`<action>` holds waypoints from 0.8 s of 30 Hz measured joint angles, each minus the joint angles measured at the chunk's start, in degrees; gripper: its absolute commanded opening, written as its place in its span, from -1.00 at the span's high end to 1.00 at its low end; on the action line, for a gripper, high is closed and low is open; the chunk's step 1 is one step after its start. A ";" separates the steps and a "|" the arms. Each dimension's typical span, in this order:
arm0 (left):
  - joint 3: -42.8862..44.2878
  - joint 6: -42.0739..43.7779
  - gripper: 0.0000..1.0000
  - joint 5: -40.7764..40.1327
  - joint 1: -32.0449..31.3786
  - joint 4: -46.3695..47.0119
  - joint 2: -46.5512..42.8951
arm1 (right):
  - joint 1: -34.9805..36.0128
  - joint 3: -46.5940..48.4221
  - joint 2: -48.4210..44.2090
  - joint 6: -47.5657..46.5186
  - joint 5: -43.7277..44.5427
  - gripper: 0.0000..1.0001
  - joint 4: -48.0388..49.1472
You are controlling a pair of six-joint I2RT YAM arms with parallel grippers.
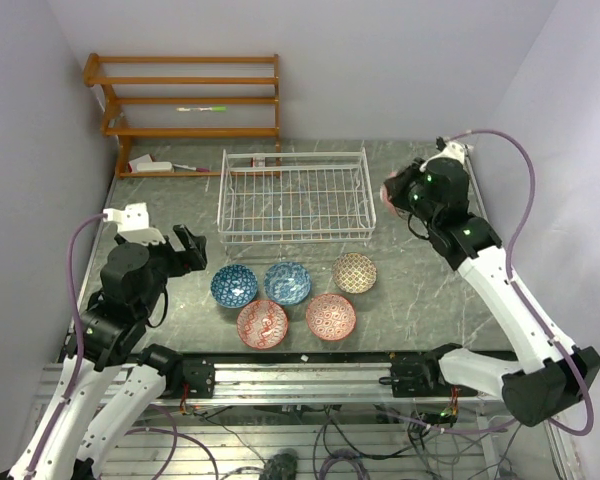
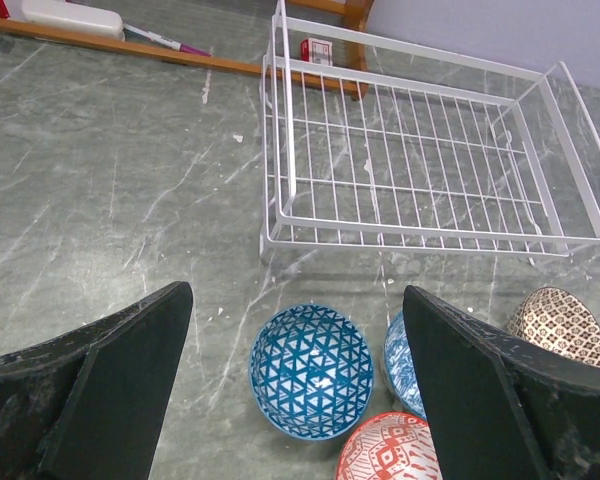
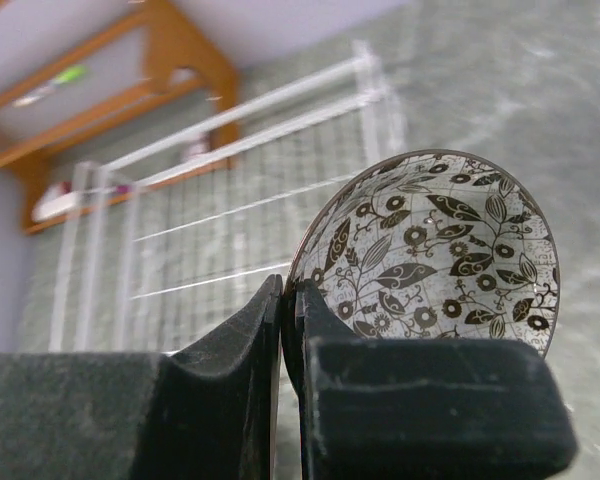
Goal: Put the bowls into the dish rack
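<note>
My right gripper (image 3: 288,290) is shut on the rim of the black-and-white bowl (image 3: 440,250), holding it tilted on edge in the air. In the top view this gripper (image 1: 392,190) is just right of the dish rack (image 1: 294,237), a white wire basket with nothing in it. On the table in front of the rack sit two blue bowls (image 1: 234,285) (image 1: 287,282), a tan bowl (image 1: 354,272) and two red bowls (image 1: 262,323) (image 1: 330,316). My left gripper (image 1: 187,248) is open above the table, left of the bowls; between its fingers is nothing.
An orange-brown wooden shelf unit (image 1: 185,100) stands against the back wall behind the rack, with a green pen (image 1: 202,108) and a white object (image 1: 152,165) on it. A small red-and-white box (image 2: 317,48) lies behind the rack (image 2: 410,238). Walls close in on both sides.
</note>
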 measured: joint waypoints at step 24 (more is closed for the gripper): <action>-0.26 -0.04 -0.95 -0.63 0.37 -0.04 -1.62 | 10.60 26.18 47.04 16.33 -46.25 1.00 42.75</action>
